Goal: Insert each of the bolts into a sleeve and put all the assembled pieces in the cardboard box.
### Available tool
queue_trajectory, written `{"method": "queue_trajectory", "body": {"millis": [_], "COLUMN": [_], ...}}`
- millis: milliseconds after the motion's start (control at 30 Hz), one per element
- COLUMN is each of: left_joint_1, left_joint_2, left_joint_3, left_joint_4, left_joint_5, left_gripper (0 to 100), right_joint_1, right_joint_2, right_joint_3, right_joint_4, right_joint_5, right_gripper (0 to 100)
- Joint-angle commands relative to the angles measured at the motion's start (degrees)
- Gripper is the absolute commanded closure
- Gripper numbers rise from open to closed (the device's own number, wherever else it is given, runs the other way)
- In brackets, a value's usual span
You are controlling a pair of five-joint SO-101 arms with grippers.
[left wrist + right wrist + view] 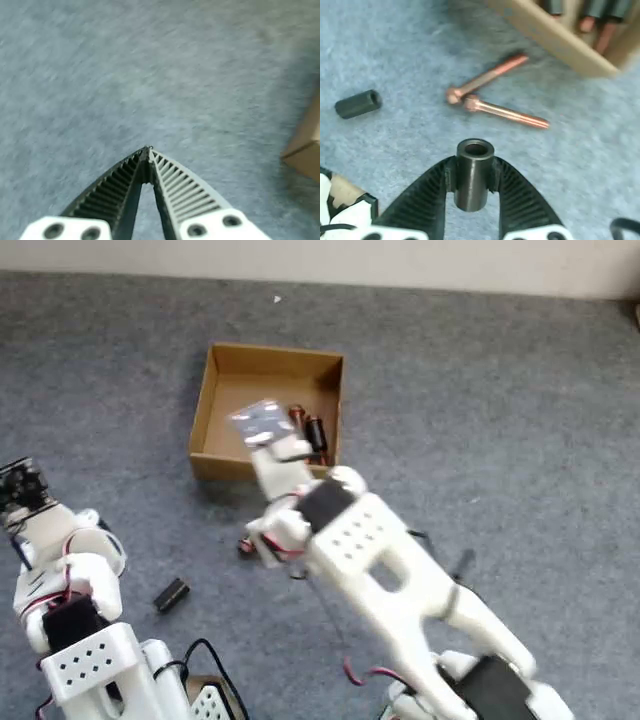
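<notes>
Currently: right gripper [475, 169] clamped on a black sleeve [473, 176]. Two copper bolts [506, 113] lie flat just beyond, at the cardboard box's [555, 39] 6 o'clock, axes crosswise to its bore. Left gripper [148, 151] tips together, empty, farther off.

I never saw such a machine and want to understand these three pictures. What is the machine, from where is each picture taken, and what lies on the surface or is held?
These are two white robot arms, each ending in a gripper. One picture looks down from above; the other two come from wrist cameras. The right gripper is shut on a black sleeve, held upright. On the grey carpet lie a copper bolt, a second bolt, another black sleeve and a cardboard box with finished pieces inside. The left gripper is shut and empty.
</notes>
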Motion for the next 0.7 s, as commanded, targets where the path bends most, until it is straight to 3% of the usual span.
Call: {"method": "queue_trajectory", "body": {"millis": [0,167,367,500,667], "left_joint_1": [7.60,20.00,33.71,38.02,41.80], "left_joint_2": [-0.57,-0.48,0.04,0.04,0.13], "left_joint_3": [-8.13,-15.96,-18.24,-18.24,-18.15], "left_joint_4": [4.84,14.15,17.32,19.16,21.27], "left_joint_5": [-1.85,-5.54,-12.22,-13.98,-13.89], "left_gripper": [99,99,99,97,88], "right_joint_1": [6.55,15.96,24.13,27.47,30.90], "right_joint_2": [-10.59,-18.95,-26.86,-30.20,-32.22], "right_joint_3": [3.38,10.51,25.54,35.38,41.19], "right_joint_4": [0.04,-1.19,-11.56,-20.53,-26.07], "right_joint_5": [-0.70,-0.79,-1.14,-6.15,-6.86], "right_gripper": [99.5,99.5,99.5,99.5,99.5]}}
